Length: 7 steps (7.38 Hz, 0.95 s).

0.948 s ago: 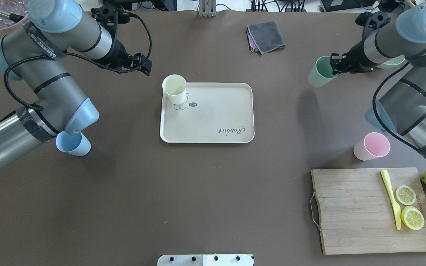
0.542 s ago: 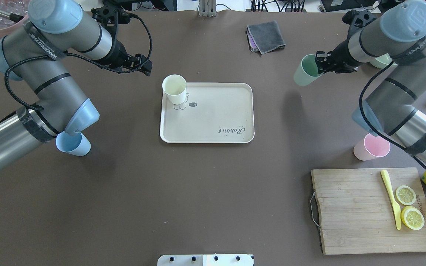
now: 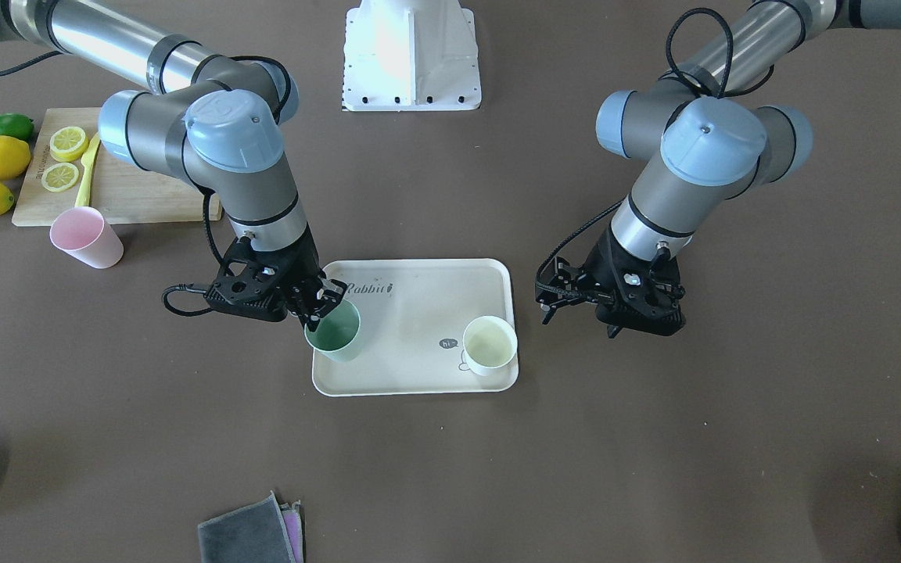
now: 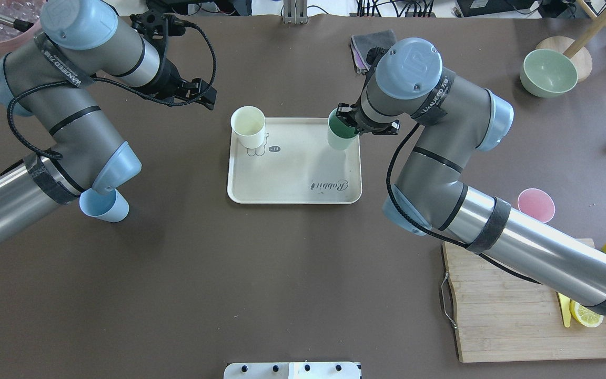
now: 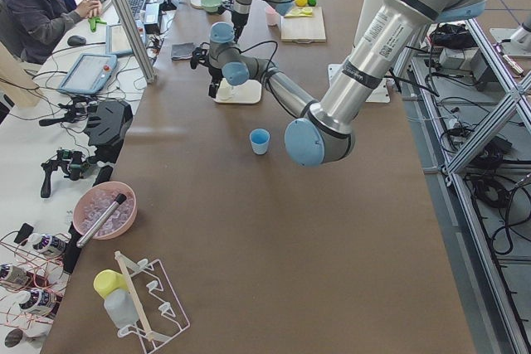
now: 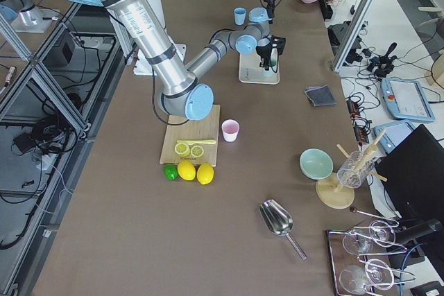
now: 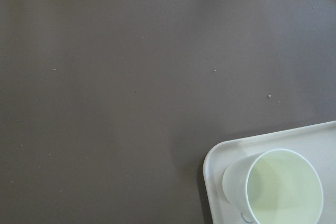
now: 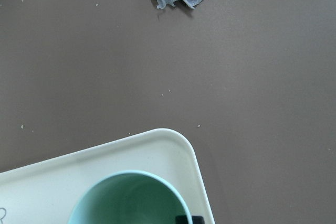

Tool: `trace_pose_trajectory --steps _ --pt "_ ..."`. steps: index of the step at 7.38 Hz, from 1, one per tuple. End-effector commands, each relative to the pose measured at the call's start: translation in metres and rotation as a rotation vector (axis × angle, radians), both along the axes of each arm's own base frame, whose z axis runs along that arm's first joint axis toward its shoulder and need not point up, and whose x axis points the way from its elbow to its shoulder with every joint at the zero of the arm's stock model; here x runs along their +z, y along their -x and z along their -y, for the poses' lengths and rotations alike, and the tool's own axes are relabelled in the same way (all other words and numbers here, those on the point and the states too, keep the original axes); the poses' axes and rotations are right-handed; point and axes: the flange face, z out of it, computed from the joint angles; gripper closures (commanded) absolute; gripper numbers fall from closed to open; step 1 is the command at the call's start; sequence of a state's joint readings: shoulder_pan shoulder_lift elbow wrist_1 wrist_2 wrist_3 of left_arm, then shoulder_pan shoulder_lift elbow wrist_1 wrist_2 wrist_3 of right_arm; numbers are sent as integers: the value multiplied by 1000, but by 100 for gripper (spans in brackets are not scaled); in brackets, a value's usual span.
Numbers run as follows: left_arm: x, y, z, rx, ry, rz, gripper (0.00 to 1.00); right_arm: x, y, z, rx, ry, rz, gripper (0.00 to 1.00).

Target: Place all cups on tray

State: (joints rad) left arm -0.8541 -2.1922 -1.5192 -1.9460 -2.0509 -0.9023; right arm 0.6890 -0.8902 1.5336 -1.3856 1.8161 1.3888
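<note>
Four small plastic tumblers to account for: one delivered, one arriving, two waiting.

Swung in within the last second from the table's far right side to the far right corner of the beige rectangular tray with raised rim and "Rabbit" lettering [image 4: 292,179]: the sage green tapered cup [image 4: 339,139]. Upright, pinched at the rim by the right gripper [image 3: 316,311], apparently with one finger inside the wall and one outside. Hard to tell from any view whether resting on the tray floor or hanging just above it.

Already standing in the tray's far left corner, by the bunny drawing: the cream tapered cup [image 4: 249,128]. Close by but apart, over bare table beyond that corner: the left gripper [image 4: 207,96], fingers spread, nothing between them, unmoved over the same second.

Well apart from the tray, on the table: the light blue cup [image 4: 107,208], partly hidden under the left arm's elbow, and the pale pink cup [image 4: 536,204], near the wooden cutting board [image 4: 513,316].

Meaning for the task: second cup of four all but placed. Probably next, a short lowering if needed and a release, then two more fetches.
</note>
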Motion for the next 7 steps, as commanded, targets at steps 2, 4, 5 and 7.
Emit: trace_pose_trajectory --steps 2,4,5,7 --pt "-1 0 -1 1 -1 -2 2 9 13 -1 15 -20 -35 1" --pt "-1 1 0 -1 -2 -3 2 -8 3 6 23 -39 -11 1" --pt "3 7 -3 -2 0 -2 2 -10 -9 13 24 -41 -11 1" --pt "44 46 -47 1 12 7 2 4 -59 32 -22 -36 5 0"
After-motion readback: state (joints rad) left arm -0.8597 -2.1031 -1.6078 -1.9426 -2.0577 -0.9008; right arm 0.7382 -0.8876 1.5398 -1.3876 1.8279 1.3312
